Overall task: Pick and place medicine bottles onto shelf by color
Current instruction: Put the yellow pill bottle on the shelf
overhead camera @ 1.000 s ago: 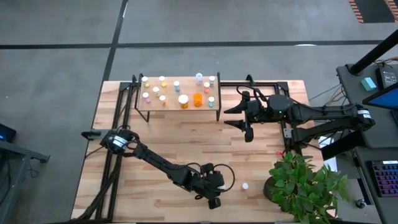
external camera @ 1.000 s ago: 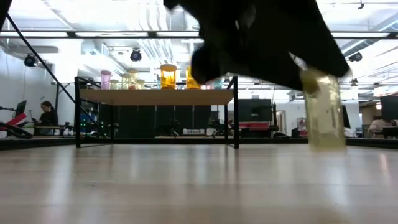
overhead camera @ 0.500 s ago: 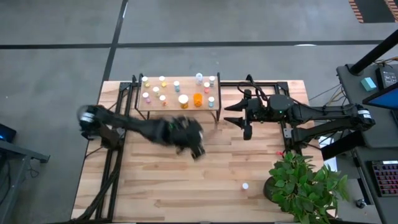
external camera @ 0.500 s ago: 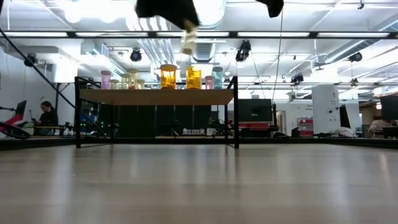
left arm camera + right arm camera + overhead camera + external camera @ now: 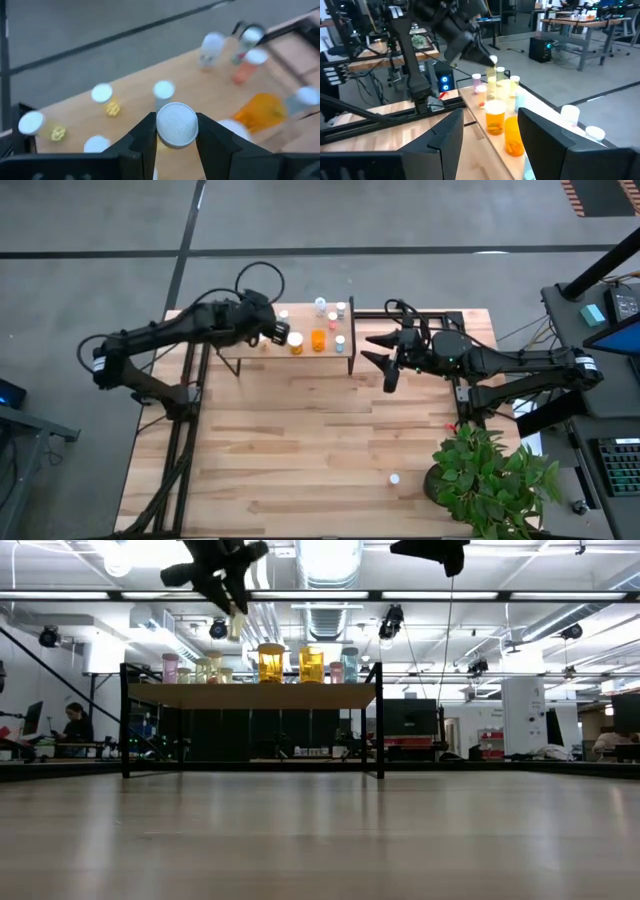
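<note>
Held bottle (image 5: pixel 177 125) — white-capped, yellowish body, pinched between the two fingers of the left claw (image 5: pixel 268 328); carried in the air above the left half of the shelf (image 5: pixel 345 350), clear of the board in the low view.

Shelf — light-wood board on thin black legs, standing at the far edge of the surface (image 5: pixel 300 440), between the two arms.

Bottles on the shelf — a cluster with white or pale caps: a broad white-capped one (image 5: pixel 295 340) and an orange one (image 5: pixel 318 340) near the front edge, small pale ones (image 5: pixel 340 308) toward the right end. From table height, two amber bottles (image 5: pixel 271 662) stand mid-shelf, with pinkish and yellowish ones to their left.

Stray bottle (image 5: pixel 394 478) — white cap, alone near the front edge of the surface, just beside the potted plant (image 5: pixel 485 475) at the front right corner.

Right claw (image 5: pixel 385 360) — spread, holding nothing; hovers just beside the shelf's right end, pointed toward it.
</note>
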You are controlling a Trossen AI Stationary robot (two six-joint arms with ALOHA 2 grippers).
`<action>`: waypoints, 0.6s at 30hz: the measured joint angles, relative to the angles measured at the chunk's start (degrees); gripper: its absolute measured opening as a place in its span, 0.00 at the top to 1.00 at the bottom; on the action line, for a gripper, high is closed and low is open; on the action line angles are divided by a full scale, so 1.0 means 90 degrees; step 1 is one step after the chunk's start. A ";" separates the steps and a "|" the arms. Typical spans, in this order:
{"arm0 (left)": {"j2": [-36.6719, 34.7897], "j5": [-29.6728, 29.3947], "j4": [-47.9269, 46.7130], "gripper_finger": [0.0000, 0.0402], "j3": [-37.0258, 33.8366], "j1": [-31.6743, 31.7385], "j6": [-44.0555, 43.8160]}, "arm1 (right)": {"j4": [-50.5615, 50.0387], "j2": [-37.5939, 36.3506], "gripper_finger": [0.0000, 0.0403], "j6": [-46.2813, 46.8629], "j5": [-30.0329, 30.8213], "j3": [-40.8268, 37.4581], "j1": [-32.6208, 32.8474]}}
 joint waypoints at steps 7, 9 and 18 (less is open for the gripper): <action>0.0128 0.0067 0.0330 0.76 -0.0561 0.0372 -0.0011 | 0.0000 0.0051 0.56 0.0036 0.0179 0.0000 0.0000; 0.0136 0.0059 0.0700 0.76 -0.0745 0.0476 -0.0016 | -0.0006 0.0061 0.56 0.0036 0.0215 0.0000 0.0002; 0.0110 -0.0174 0.1182 0.76 -0.1360 0.0605 -0.0521 | 0.0000 0.0100 0.56 0.0104 0.0330 0.0000 0.0002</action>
